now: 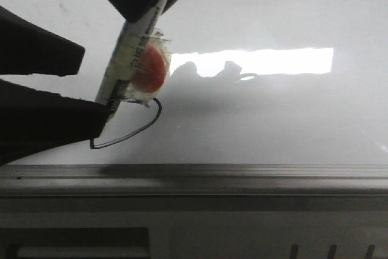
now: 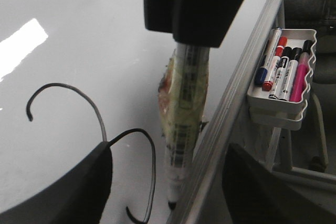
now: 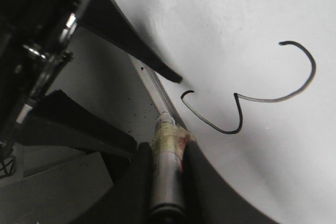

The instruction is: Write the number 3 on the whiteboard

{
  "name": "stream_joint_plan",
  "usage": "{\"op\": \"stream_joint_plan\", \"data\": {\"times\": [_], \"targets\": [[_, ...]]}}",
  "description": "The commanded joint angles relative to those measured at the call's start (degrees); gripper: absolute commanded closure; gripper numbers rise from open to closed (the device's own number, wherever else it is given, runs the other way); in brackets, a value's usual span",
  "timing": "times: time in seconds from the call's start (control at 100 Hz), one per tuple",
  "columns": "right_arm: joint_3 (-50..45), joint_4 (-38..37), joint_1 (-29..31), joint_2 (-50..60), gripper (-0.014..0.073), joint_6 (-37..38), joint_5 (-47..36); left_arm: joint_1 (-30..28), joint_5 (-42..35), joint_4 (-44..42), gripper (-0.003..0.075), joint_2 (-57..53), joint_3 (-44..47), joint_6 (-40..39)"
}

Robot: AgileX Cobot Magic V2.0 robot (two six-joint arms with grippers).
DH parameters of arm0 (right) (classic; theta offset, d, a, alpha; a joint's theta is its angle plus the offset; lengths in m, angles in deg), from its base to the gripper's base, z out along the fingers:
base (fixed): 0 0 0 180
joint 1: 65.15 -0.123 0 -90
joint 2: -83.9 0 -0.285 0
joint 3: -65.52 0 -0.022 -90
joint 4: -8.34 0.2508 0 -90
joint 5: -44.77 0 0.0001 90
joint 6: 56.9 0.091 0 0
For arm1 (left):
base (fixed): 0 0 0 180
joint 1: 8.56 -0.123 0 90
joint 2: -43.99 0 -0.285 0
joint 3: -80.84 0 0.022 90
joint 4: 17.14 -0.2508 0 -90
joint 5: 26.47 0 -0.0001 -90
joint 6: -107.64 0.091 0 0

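Number 3 [image 3: 252, 95] on whiteboard [image 1: 273, 119], just beside right fingers [image 3: 205, 182] clamping marker [image 3: 167, 166]

The whiteboard [image 1: 291, 119], glossy white with a grey metal rail along its bottom edge, bears a thin black number 3 [image 3: 252, 98] drawn near that edge.

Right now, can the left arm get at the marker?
Probably yes. The left hand is open, and the marker's lower end sits close by its fingers with nothing between. The right hand grips the upper barrel, so only the lower part is free.
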Motion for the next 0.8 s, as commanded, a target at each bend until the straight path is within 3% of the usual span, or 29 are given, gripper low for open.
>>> {"op": "stream_joint_plan", "data": {"times": [0.0,0.1,0.17,0.3,0.6,0.67,0.79], "targets": [[2.23,-0.47,-0.87,1.91,0.0658,-0.46,-4.61,0.45,-6.87,1.32,0.0300,1.16,-1.75,-0.53],[2.23,-0.47,-1.34,1.91,0.0658,-0.46,-4.75,0.45,-7.48,3.62,0.0308,1.95,-1.75,-0.53],[2.23,-0.47,-1.48,1.91,0.0658,-0.46,-4.63,0.45,-7.48,4.54,0.0383,2.09,-1.75,-0.53],[2.23,-0.47,-1.48,1.91,0.0658,-0.46,-4.63,0.45,-7.48,4.70,0.0741,2.09,-1.75,-0.53],[2.23,-0.47,-1.48,1.91,0.0640,-0.46,-4.75,0.45,-7.48,4.79,0.0741,2.09,-1.75,-0.56],[2.23,-0.47,-1.48,1.91,0.0515,-0.70,-4.64,0.45,-7.48,5.02,0.0741,2.09,-1.75,-0.94],[2.35,-3.76,-1.08,1.91,0.0102,-0.70,-5.46,0.45,-6.88,11.87,0.0741,2.09,-1.75,-1.08]]}}
